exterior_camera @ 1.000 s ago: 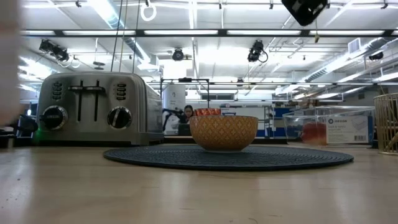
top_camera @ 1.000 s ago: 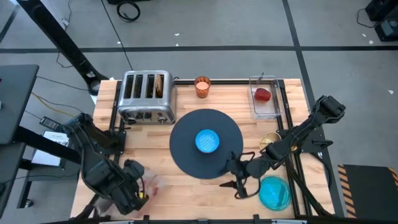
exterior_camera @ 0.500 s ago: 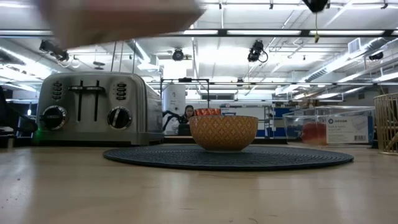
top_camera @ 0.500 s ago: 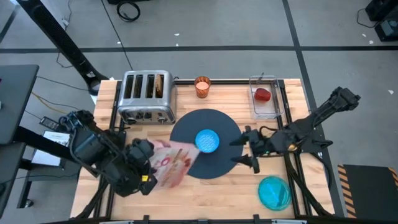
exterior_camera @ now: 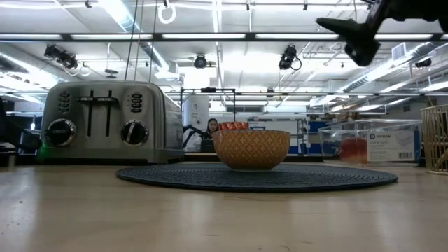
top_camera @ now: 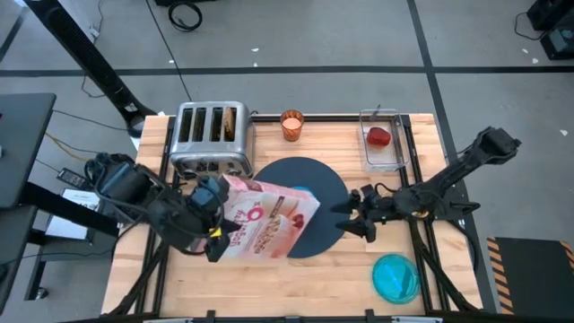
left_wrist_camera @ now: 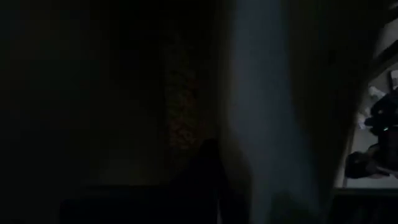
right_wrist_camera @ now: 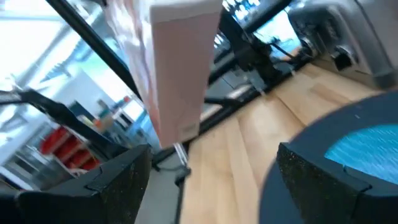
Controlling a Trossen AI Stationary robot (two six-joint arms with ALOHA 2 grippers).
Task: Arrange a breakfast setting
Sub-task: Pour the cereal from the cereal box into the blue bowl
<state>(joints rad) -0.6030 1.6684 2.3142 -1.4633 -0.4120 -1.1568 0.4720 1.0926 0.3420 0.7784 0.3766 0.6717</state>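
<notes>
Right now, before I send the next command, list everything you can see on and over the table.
Mat: one, dark blue, round, table centre.
Cereal bowl: one, blue inside, on the mat, mostly hidden from above by the box.
Cereal box: one, pink and white, held tilted over the mat's left side.
Toaster: one, silver, back left.
Toast slice: one, in a toaster slot.
Orange cup: one, back centre.
Clear container: one, back right, red fruit inside.
Teal plate: one, front right.
Left gripper: fingers shut on the cereal box.
Right gripper: fingers open, at the mat's right edge.
</notes>
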